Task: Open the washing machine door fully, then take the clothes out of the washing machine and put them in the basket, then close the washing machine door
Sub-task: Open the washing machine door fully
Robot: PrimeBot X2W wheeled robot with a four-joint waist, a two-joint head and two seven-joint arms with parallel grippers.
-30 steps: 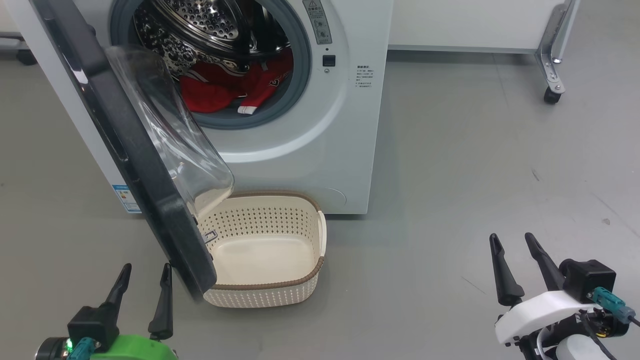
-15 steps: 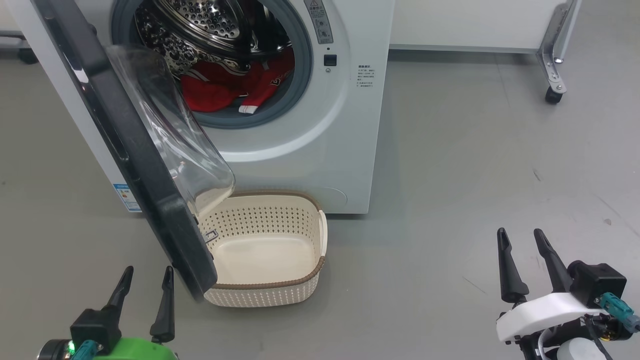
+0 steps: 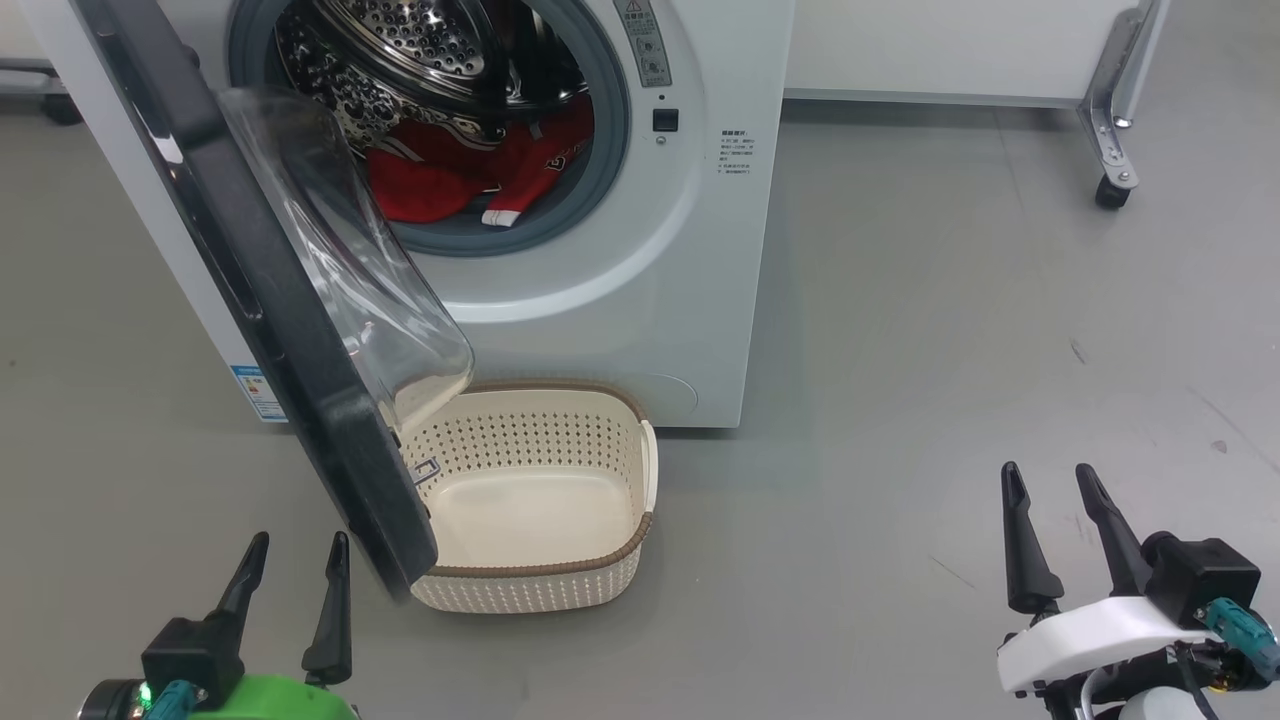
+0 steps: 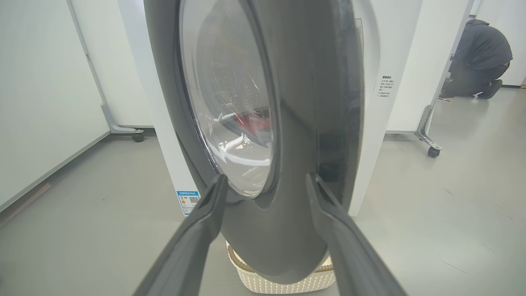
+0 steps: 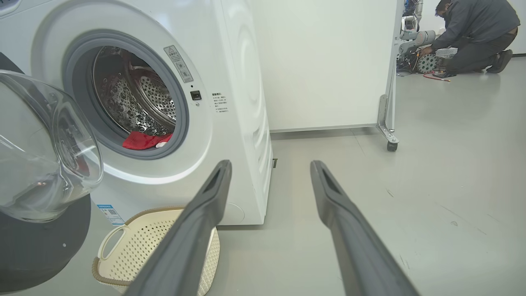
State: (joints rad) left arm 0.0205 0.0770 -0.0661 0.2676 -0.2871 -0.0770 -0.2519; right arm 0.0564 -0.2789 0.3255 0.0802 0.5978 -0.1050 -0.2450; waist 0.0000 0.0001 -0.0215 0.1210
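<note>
The white washing machine [image 3: 640, 300] stands with its door [image 3: 250, 300] swung out toward me, black rim edge-on and glass bowl over the left part of the basket [image 3: 600, 560]. Red clothes [image 3: 450, 170] with white trim lie low in the steel drum. The cream basket sits on the floor against the machine's front, with nothing in it. My left gripper [image 3: 300, 542] is open, just before the door's lower edge; in the left wrist view the door [image 4: 312, 102] rises close beyond the gripper [image 4: 267, 177]. My right gripper [image 3: 1048, 472] is open over bare floor, far right of the basket.
A white partition on castors [image 3: 1110, 190] stands behind and right of the machine. A person [image 5: 472, 24] crouches on the floor far off beyond it. Grey floor stretches wide to the machine's right. In the right wrist view the clothes [image 5: 141, 140] and basket [image 5: 135, 246] lie left of my open gripper [image 5: 271, 164].
My right gripper has drifted a little to the right and lower in the head view. The whole picture shifted slightly right. Door, clothes and left gripper stay as they were.
</note>
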